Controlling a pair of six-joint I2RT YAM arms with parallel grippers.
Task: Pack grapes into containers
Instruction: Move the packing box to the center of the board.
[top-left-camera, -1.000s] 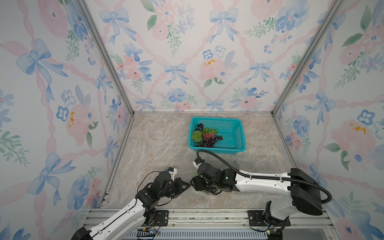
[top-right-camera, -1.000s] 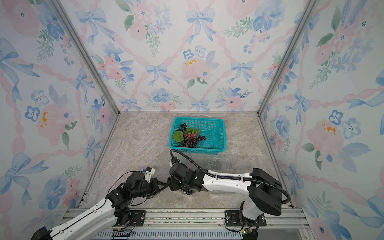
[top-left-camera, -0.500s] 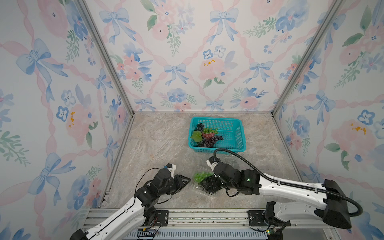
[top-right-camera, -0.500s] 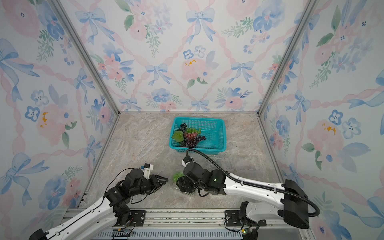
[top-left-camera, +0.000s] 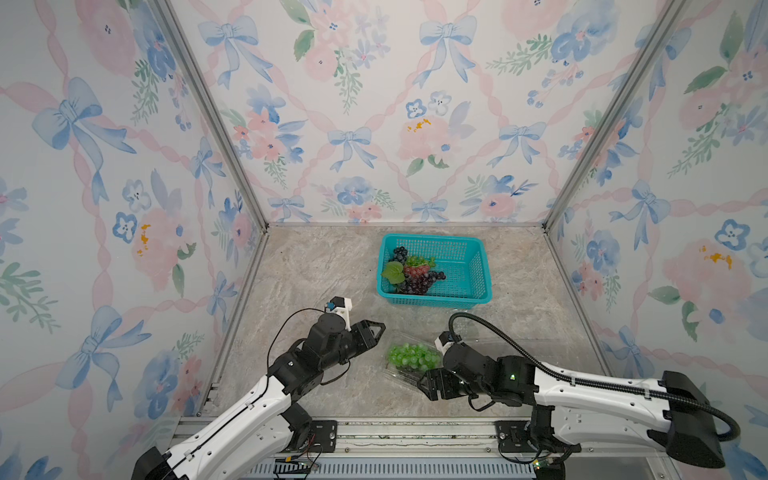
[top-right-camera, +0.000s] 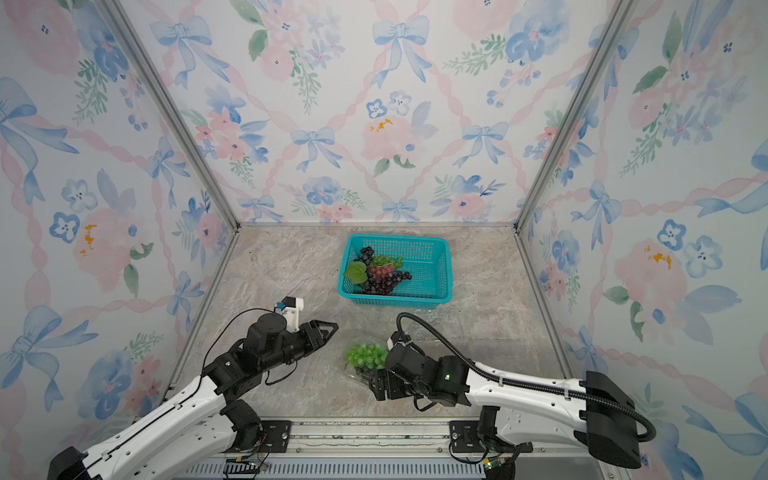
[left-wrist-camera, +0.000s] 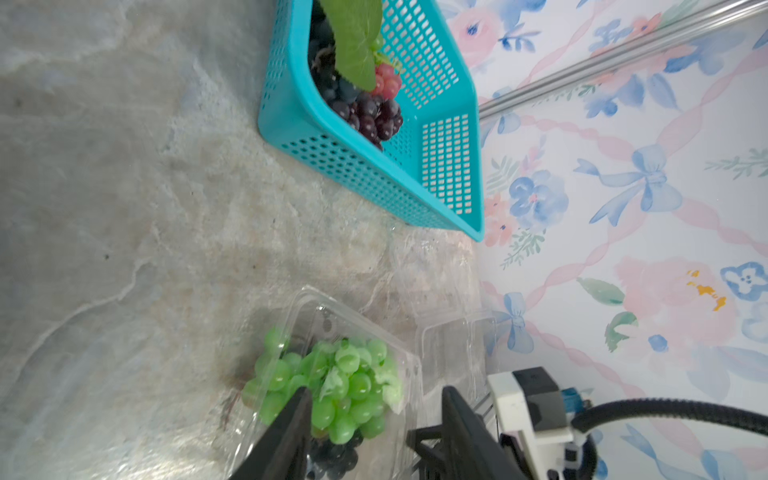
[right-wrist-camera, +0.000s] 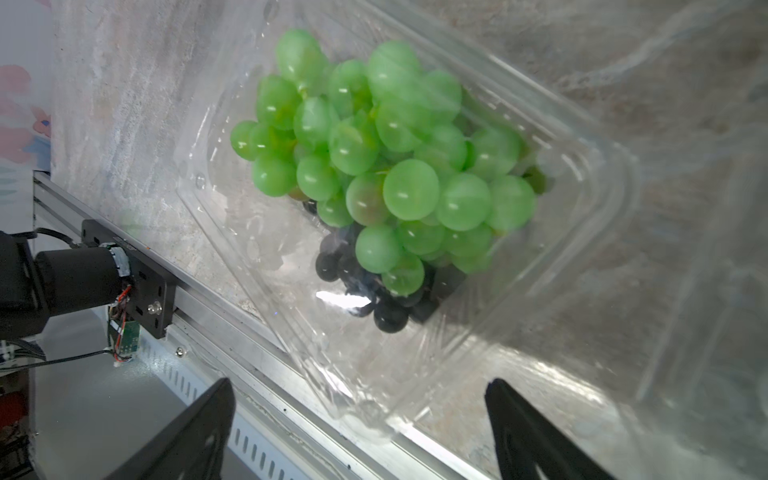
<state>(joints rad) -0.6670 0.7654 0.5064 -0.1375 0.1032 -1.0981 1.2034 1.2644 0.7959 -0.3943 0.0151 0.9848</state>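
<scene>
A clear container (top-left-camera: 399, 374) (top-right-camera: 353, 374) lies near the table's front edge with a bunch of green grapes (top-left-camera: 411, 356) (top-right-camera: 368, 355) (left-wrist-camera: 332, 374) (right-wrist-camera: 395, 158) on top of dark grapes (right-wrist-camera: 374, 291) inside it. My left gripper (top-left-camera: 372, 330) (top-right-camera: 326, 330) (left-wrist-camera: 376, 392) hovers just left of the container, open and holding nothing. At the container's near right corner is my right gripper (top-left-camera: 426, 384) (top-right-camera: 376, 386) (right-wrist-camera: 359, 386), wide open and empty. More grapes (top-left-camera: 415, 276) (top-right-camera: 382, 276) (left-wrist-camera: 374, 112), dark, red and green with a leaf, lie in the teal basket (top-left-camera: 469, 266) (top-right-camera: 432, 266) (left-wrist-camera: 374, 183).
More clear plastic (left-wrist-camera: 453, 332) (right-wrist-camera: 706, 187) lies right of the filled container; I cannot tell whether it is a lid or another box. The metal front rail (right-wrist-camera: 249, 332) runs close under the container's near corner. Walls close in the back and both sides.
Both grippers were together over the container a second ago. They have drawn apart, left arm upward and right arm to the right, and both jaws have opened, uncovering the green grapes.
</scene>
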